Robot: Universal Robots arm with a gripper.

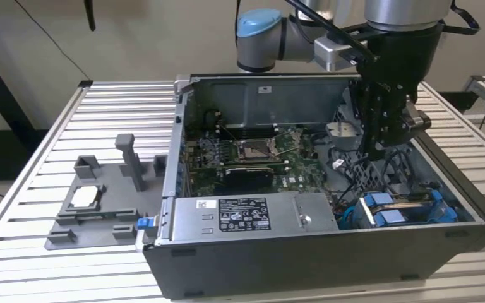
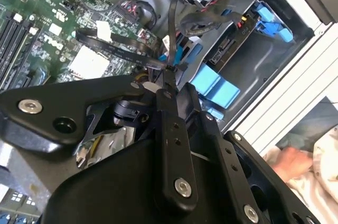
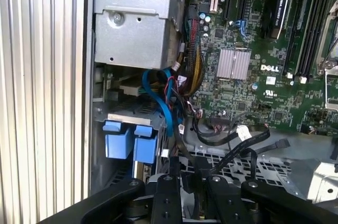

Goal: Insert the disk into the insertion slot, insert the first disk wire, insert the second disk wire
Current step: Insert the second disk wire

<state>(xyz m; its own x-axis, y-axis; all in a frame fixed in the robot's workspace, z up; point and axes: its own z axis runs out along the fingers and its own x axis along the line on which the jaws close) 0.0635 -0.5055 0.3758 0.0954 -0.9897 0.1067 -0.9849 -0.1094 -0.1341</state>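
The disk (image 1: 404, 208) sits in the insertion slot (image 1: 466, 211) at the case's front corner, on the exterior view's right, with its blue carrier tabs (image 2: 214, 85) (image 3: 129, 142) sticking up. My gripper (image 1: 376, 150) hangs inside the black computer case (image 1: 310, 265), a little behind the disk. In the second wrist view the gripper (image 2: 168, 73) is shut on a thin black disk wire (image 2: 175, 18) that rises from the fingertips. Another black wire with a flat connector (image 3: 282, 143) lies loose beside the motherboard.
The green motherboard (image 1: 255, 158) fills the case floor, and the grey power supply (image 1: 251, 218) runs along the front. A grey tray with a small silver chip (image 1: 85, 197) lies on the slatted table (image 1: 23, 252). A person's hand (image 2: 288, 163) shows beyond the case.
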